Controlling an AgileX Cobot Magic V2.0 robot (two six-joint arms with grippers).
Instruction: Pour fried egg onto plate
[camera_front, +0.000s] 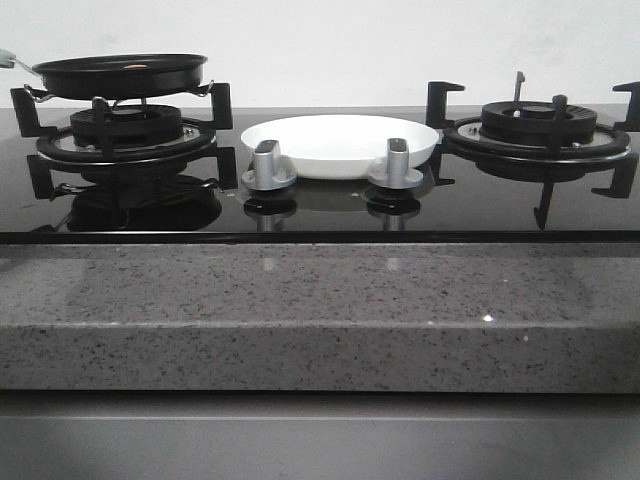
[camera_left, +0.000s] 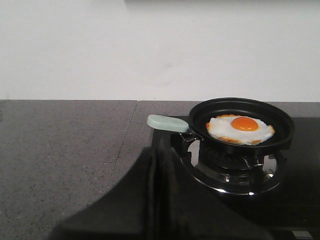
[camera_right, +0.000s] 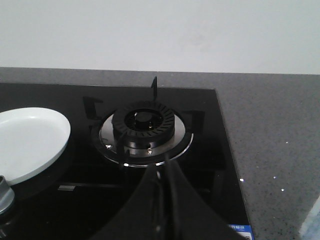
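- The fried egg (camera_left: 240, 129) is lying yolk-up in the black pan (camera_left: 241, 124) on the left burner (camera_front: 127, 125).
- The plate (camera_front: 340, 143) is waiting empty between the burners, ready for pouring.
- The left gripper (camera_left: 159, 165) and right gripper (camera_right: 162, 190) are hanging with fingers together, holding nothing.

The hob (camera_front: 320, 215) is glossy black glass, mirroring what stands on it. In front of the hob, the counter (camera_front: 300, 300) is speckled grey stone, polished smooth. On the hob, the plate (camera_front: 340, 140) is glossy white, like glazed ceramic. The two knobs (camera_front: 268, 165) before the plate look like brushed silver metal. The frying pan (camera_left: 240, 122) is matt black with a smooth pale green handle (camera_left: 167, 122). The fried egg (camera_left: 240, 129) inside it shines slightly. My left gripper (camera_left: 157, 200) and right gripper (camera_right: 165, 210) look matt black.
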